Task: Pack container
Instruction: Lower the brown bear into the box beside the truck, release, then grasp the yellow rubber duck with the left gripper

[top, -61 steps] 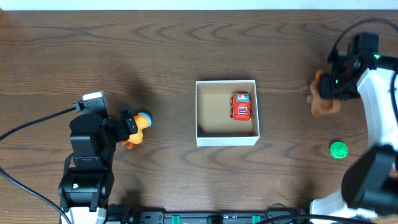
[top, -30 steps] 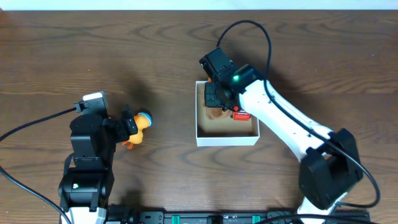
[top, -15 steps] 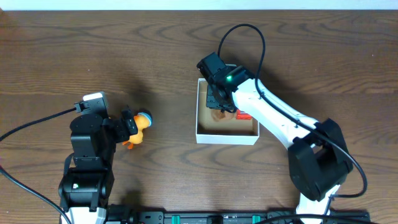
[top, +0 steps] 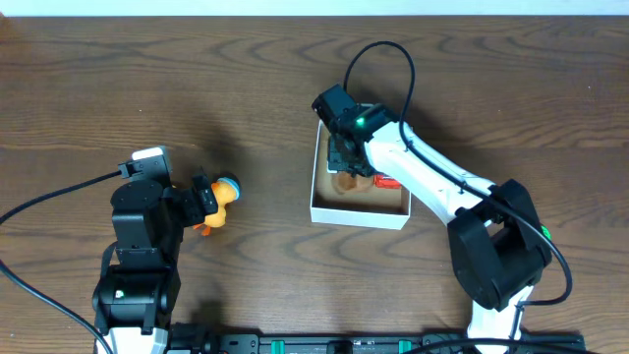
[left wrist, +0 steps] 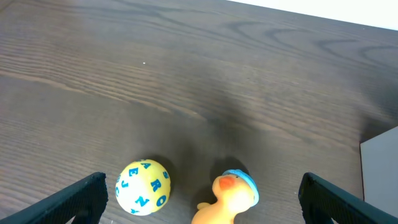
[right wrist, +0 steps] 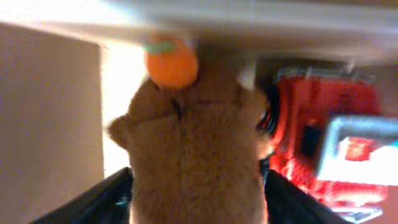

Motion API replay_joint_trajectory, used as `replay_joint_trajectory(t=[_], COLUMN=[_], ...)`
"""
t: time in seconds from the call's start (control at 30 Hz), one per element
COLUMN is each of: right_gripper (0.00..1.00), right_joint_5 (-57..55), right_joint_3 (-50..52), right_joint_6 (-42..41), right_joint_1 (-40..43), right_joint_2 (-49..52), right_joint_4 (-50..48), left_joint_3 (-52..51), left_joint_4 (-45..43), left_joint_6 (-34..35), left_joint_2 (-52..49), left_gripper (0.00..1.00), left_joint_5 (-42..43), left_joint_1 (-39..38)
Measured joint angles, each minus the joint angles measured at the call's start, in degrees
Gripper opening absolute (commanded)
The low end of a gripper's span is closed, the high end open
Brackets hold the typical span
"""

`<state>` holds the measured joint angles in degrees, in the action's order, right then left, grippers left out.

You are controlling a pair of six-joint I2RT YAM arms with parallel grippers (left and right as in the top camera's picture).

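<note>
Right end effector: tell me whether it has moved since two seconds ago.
Yes. The right end effector swung left, from well right of the box to over it, letting go of a brown plush toy beside the red truck.

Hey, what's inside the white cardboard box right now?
In the box, a red toy truck sits toward the right, with a brown plush toy beside it, being released by the right hand. The arm covers the far-left part of the floor, so that cannot be seen.
</note>
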<state>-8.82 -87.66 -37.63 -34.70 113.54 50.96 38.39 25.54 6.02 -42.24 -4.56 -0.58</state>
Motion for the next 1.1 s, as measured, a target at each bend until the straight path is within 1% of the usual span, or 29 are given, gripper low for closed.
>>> replay_joint_trajectory(t=[0.07,0.2,0.3,0.33,0.47,0.5,0.63,0.77,0.9,1.0,1.1], right_gripper=[0.85,0.92,0.98,0.99,0.99,0.99,0.99,0.99,0.99,0.99,0.99], right_joint_5=[0.0,0.3,1.6,1.9,2.4,2.6,2.7,2.9,3.6,4.1,4.3], right_joint_3=[-1.8,-5.4,-6.6,-6.9,-7.5,-7.5,-6.3,-0.7,7.3,10.5,11.4], right_joint_6=[1.7,3.5,4.1,4.2,4.4,4.6,6.3,8.2,10.3,11.6,12.7], right_joint_1=[1.0,4.4,9.9,12.9,25.6,29.6,41.0,45.9,48.5,48.7,48.7], right_joint_2=[-1.6,-8.2,-15.3,-18.0,-25.1,-26.3,-27.1,-27.0,-26.6,-26.4,-26.4], right_joint_4=[0.8,2.1,4.0,5.7,13.5,16.1,22.6,22.2,18.7,16.9,16.0], left_joint_3=[0.0,0.0,0.0,0.0,0.0,0.0,0.0,0.0,1.7,5.5,10.0], left_joint_4=[0.0,0.0,0.0,0.0,0.0,0.0,0.0,-0.4,0.3,3.2,5.6], left_joint_6=[0.0,0.0,0.0,0.0,0.0,0.0,0.0,-0.1,-0.5,-0.8,-1.5], left_joint_2=[0.0,0.0,0.0,0.0,0.0,0.0,0.0,0.0,-2.4,-8.5,-17.9], left_gripper=[0.98,0.98,0.98,0.98,0.98,0.98,0.98,0.98,0.98,0.98,0.98], left_joint_5=[0.0,0.0,0.0,0.0,0.0,0.0,-0.1,0.2,3.6,4.8,5.7], left_joint_1=[0.0,0.0,0.0,0.0,0.0,0.0,0.0,0.0,-0.1,-0.3,-0.3])
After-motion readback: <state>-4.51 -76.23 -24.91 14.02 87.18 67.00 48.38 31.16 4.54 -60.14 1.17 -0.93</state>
